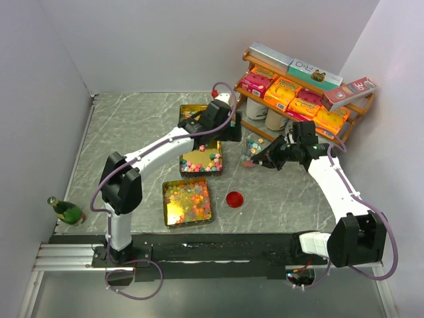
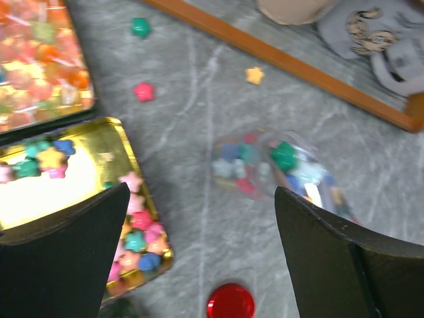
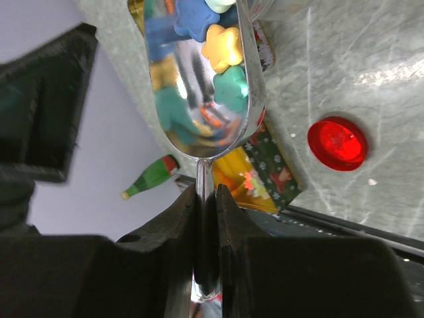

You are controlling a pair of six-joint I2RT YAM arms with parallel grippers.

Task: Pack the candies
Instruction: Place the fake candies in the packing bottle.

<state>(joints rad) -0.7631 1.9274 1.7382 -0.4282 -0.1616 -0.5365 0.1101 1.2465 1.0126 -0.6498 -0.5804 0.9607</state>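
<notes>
Star-shaped candies [image 3: 224, 46] in yellow, green and blue lie in the bowl of a metal scoop [image 3: 199, 126]. My right gripper [image 3: 206, 199] is shut on the scoop's handle and sits beside a clear jar [image 1: 252, 151] partly filled with candies [image 2: 283, 156]. More candies [image 1: 201, 162] fill the gold tins [image 1: 187, 202]. Hovering between the middle tin [image 2: 112, 149] and the jar [image 2: 278, 169], my left gripper [image 2: 202, 192] is open and holds nothing. Loose candies [image 2: 144, 91] are scattered on the table.
A red round lid [image 1: 234, 199] lies on the marble table in front of the jar. A wooden shelf [image 1: 351, 122] with orange and pink boxes stands at the back right. A small green bottle [image 1: 66, 211] rests at the near left.
</notes>
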